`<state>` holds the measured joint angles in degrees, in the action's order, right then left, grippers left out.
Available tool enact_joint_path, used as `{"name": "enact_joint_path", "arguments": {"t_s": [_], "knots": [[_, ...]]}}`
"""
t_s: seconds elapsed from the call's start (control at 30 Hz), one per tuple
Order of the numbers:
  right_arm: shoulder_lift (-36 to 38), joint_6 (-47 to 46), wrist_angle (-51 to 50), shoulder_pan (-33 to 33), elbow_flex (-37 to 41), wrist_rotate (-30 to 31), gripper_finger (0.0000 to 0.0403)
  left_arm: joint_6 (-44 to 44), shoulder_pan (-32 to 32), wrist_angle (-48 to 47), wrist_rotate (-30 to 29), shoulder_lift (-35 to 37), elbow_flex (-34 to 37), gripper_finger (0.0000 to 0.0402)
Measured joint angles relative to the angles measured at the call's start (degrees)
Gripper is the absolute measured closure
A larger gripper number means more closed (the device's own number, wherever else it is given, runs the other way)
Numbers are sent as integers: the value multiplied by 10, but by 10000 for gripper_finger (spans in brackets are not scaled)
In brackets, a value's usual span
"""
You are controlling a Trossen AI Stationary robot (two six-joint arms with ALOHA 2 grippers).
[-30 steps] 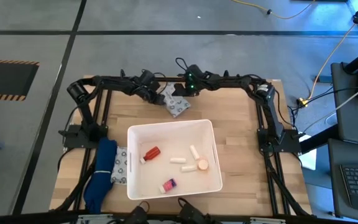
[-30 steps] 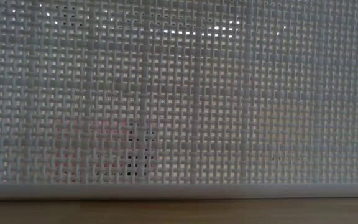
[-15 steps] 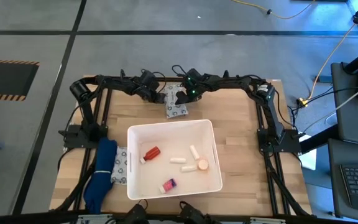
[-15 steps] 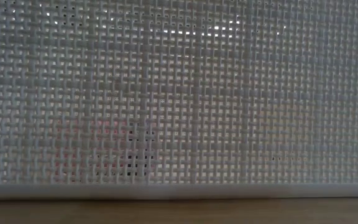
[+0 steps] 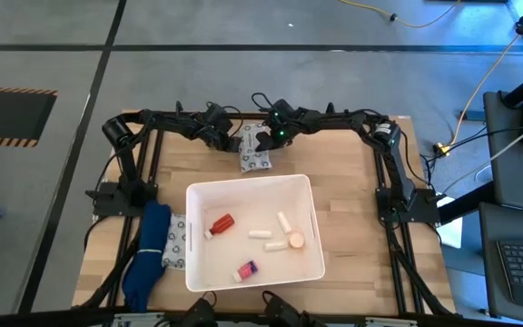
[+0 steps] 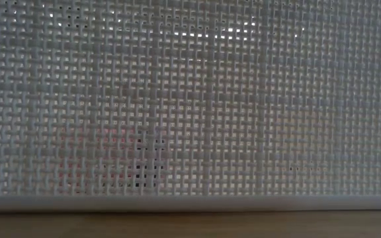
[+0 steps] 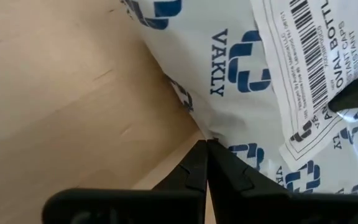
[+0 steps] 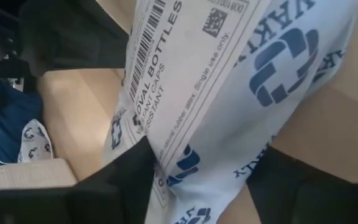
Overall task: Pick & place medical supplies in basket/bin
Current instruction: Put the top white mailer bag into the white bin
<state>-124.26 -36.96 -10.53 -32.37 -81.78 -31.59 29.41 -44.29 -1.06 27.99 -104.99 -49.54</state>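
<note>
Behind the smooth white tub (image 5: pixel 254 231), a crinkly blue-printed packet (image 5: pixel 255 153) (soft, flat) sits between still-closing right gripper (image 5: pixel 263 141) fingers and pinched-together left gripper (image 5: pixel 231 139) fingers

A light wooden butcher-block table (image 5: pixel 352 182) fills the centre of the high view. Lying directly on it, at centre and slightly low, is a large white rectangular tub (image 5: pixel 314 238) with rounded corners. At the upper centre, just beyond the tub's far rim, lies a white soft packet printed with blue logos (image 5: pixel 255 158). At the lower left, against the tub's left wall, rests a second patterned packet (image 5: pixel 176 242), and beside that, along the table's left edge, a bundle of blue cloth (image 5: pixel 148 254).
</note>
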Motion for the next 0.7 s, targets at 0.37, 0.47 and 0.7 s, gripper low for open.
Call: {"name": "enact_joint_path", "arguments": {"t_s": [0.37,0.47,0.7], "knots": [[2,29,-7,-8,-1,-14,225,-44,-15,-8,15,15,0,393],[7,29,-4,-8,0,-12,226,-67,-27,-19,17,42,0,375],[38,29,-1,-9,0,-8,232,-84,-66,-58,16,120,0,322]]}}
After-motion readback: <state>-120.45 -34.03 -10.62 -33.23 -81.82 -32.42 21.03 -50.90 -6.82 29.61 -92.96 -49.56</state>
